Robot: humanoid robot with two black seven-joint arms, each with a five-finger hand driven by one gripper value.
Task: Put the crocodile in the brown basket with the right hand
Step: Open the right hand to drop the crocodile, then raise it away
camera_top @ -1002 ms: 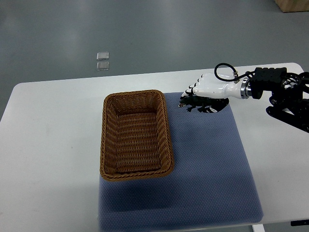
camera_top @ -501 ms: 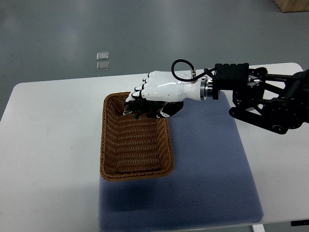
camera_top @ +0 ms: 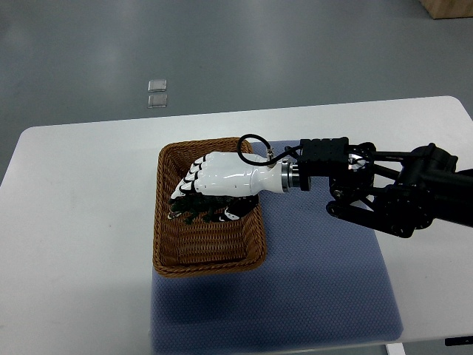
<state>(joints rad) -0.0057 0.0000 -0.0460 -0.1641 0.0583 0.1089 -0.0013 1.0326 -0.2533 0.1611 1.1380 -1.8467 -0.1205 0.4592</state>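
Observation:
The brown wicker basket [camera_top: 165, 244] stands on the left part of a blue mat [camera_top: 325, 281]. My right hand [camera_top: 199, 198] reaches in from the right and hovers over the middle of the basket, its white fingers curled around the dark green crocodile [camera_top: 198, 211]. Only bits of the toy show under the palm and fingers. The black forearm [camera_top: 384, 192] stretches across the mat. The left hand is out of the picture.
The white table [camera_top: 81, 222] runs left and behind the basket. Two small clear squares [camera_top: 157, 93] lie on the grey floor beyond the table. A wooden box corner [camera_top: 451, 7] shows at the top right.
My right hand has carried the crocodile from the mat's far edge leftward and nearer, over the basket rim, and now holds it above the basket's middle.

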